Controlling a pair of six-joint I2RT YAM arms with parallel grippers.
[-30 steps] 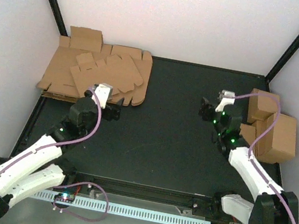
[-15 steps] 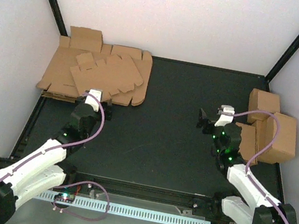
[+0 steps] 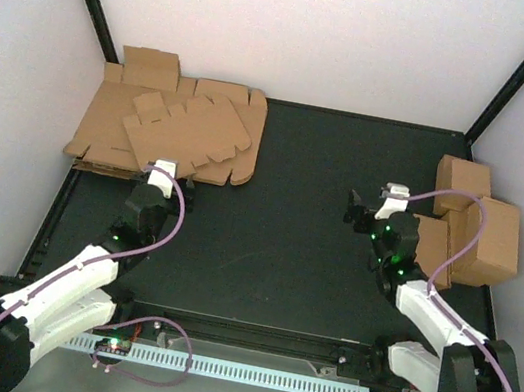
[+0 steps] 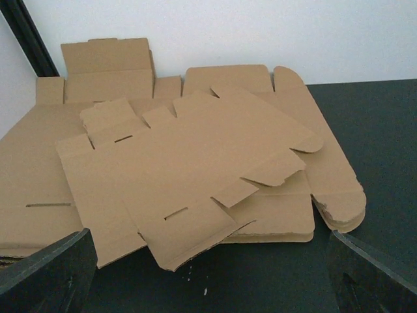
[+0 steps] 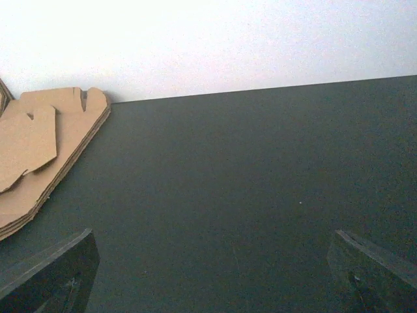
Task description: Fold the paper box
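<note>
Left gripper [image 4: 212, 261], jaws wide apart and empty, hovers just before the paper box [image 4: 189, 156]. The box is a flat, unfolded brown blank with flaps and slots, askew atop the heap of blanks [image 4: 339, 195] in the table's [image 3: 286, 231] far-left corner. Right gripper [image 5: 212, 261] likewise spread, empty.

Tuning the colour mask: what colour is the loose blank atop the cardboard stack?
The paper box is plain brown, unprinted; left wrist view shows it best.

Top camera looks down from the near edge; both low wrist cameras face far, sharing the far-left cardboard heap [image 3: 237, 154].
</note>
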